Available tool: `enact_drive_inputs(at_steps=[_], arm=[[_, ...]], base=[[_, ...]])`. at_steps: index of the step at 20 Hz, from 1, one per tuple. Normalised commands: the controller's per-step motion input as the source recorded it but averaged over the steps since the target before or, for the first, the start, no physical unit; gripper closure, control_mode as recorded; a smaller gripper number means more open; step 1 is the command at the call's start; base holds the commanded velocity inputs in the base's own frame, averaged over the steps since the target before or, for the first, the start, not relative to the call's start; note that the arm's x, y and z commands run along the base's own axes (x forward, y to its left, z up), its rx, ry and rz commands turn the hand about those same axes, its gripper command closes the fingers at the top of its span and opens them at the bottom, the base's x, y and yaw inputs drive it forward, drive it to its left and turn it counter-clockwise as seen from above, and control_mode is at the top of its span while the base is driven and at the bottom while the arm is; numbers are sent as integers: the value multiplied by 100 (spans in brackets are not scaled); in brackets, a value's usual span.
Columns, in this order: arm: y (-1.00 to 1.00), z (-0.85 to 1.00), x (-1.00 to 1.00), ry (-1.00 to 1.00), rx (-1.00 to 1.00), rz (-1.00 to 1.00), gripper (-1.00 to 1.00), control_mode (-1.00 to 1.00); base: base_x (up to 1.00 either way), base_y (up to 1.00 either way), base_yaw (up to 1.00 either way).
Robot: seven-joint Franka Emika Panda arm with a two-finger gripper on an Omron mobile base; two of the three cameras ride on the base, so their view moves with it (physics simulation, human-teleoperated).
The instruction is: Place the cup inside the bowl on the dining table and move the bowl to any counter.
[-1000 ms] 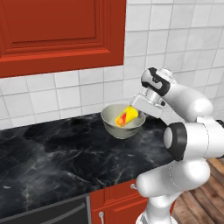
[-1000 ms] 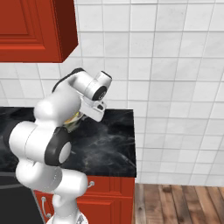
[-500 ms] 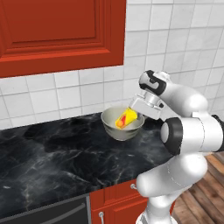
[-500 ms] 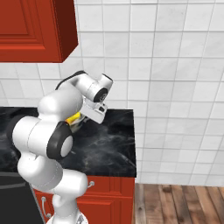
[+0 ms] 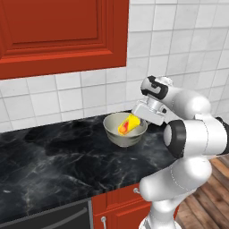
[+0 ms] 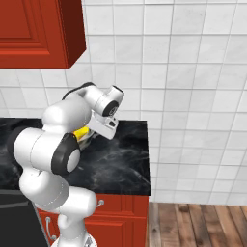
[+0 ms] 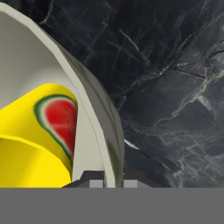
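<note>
The pale grey-green bowl (image 5: 116, 135) sits low over the black marble counter (image 5: 53, 165), close to the tiled wall; whether it touches the top I cannot tell. The yellow cup (image 5: 127, 125) lies tilted inside it, its red watermelon mark (image 7: 59, 118) facing the hand camera. My gripper (image 5: 142, 120) is shut on the bowl's right rim, one finger on each side of the wall (image 7: 94, 113). In the right base view the arm hides most of the bowl (image 6: 87, 140); a bit of the cup (image 6: 81, 132) peeks out beside the gripper (image 6: 94, 131).
White wall tiles (image 5: 179, 40) back the counter and a red upper cabinet (image 5: 58, 36) hangs above its left part. The counter ends at its right edge (image 6: 147, 159), with wood floor (image 6: 202, 224) beyond. Red lower cabinets (image 5: 120, 210) run below.
The bowl with the cup in it has come down a little toward the counter, still in my gripper. The arm's wrist has dropped with it.
</note>
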Motion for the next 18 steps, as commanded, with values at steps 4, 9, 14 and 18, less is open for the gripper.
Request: enact_drive_inputs(at_steps=[4, 9, 14, 18], arm=[[0, -9, 2, 0, -1, 0, 100, -100], [7, -15, 4, -1, 0, 0, 100, -100], [5, -14, 12, 0, 0, 0, 100, -100], [5, -14, 14, 0, 0, 0, 100, -100]], base=[[0, 0, 0], [0, 0, 0], [0, 0, 0], [0, 0, 0]])
